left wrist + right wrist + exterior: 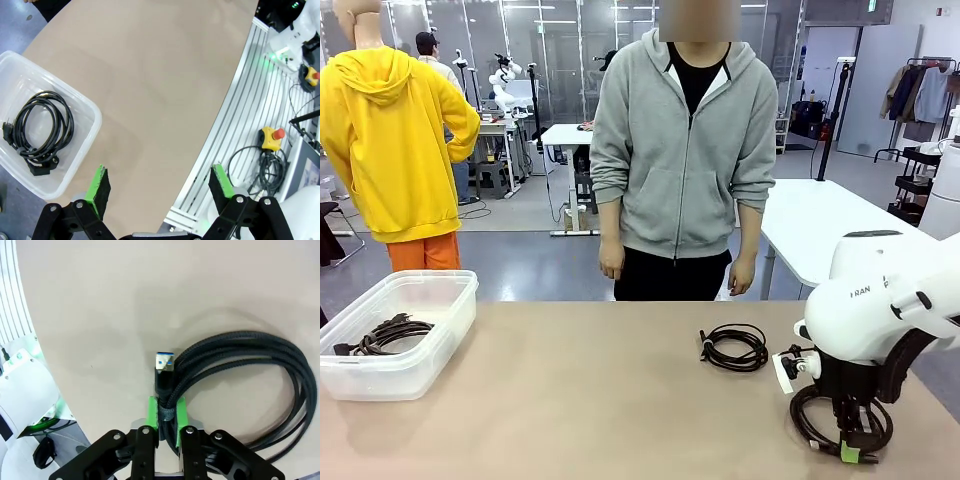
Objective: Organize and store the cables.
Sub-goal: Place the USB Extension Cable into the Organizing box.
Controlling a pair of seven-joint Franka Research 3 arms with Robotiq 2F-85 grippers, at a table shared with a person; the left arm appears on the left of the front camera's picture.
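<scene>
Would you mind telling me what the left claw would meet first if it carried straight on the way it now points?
Probably the bare beige tabletop, near its edge; the open left claw points past the clear plastic bin, though depth is uncertain.

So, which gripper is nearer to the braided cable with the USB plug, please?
Right: the right gripper is shut on that cable beside its plug; the left gripper hangs open by the bin.

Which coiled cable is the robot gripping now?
The braided coil, clamped by the right gripper; the mid-table coil and bin coil lie free.
</scene>
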